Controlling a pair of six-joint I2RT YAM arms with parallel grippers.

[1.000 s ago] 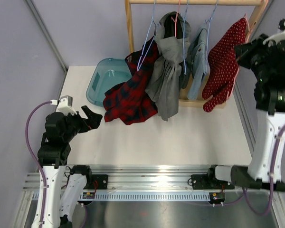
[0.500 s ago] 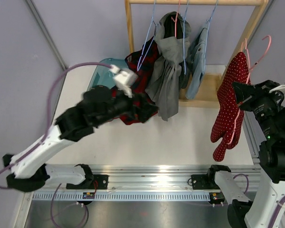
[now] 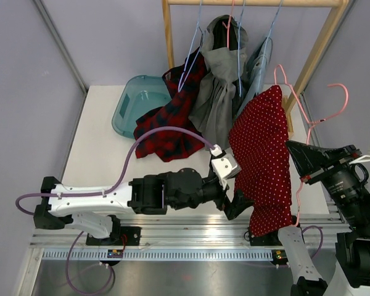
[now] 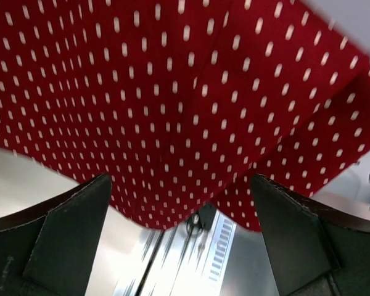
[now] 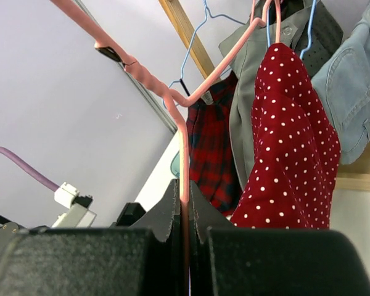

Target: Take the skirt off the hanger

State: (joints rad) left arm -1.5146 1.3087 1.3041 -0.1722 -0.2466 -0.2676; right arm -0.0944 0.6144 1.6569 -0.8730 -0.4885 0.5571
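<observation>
The red white-dotted cloth skirt hangs on the thin pink wire hanger. It is held in the air over the near right part of the white counter, off the wooden clothes rack and in front of the garments hanging there. The right arm's black fingers are pinched tight on the hanger's wire, with no gap visible between them. The left arm's black fingers are spread wide and hold nothing, and the skirt's lower hem hangs just ahead of them, between the two tips.

The step in hand looks like taking hold of the skirt so it can be drawn off. To do this well, the left fingers should push further in, so that a full fold of cloth sits deep between them rather than just the hem edge, and then close firmly. The pull should run downward along the hanger's slope while the right side keeps the wire level and steady. A sideways tug might snag the waistband on the wire.
</observation>
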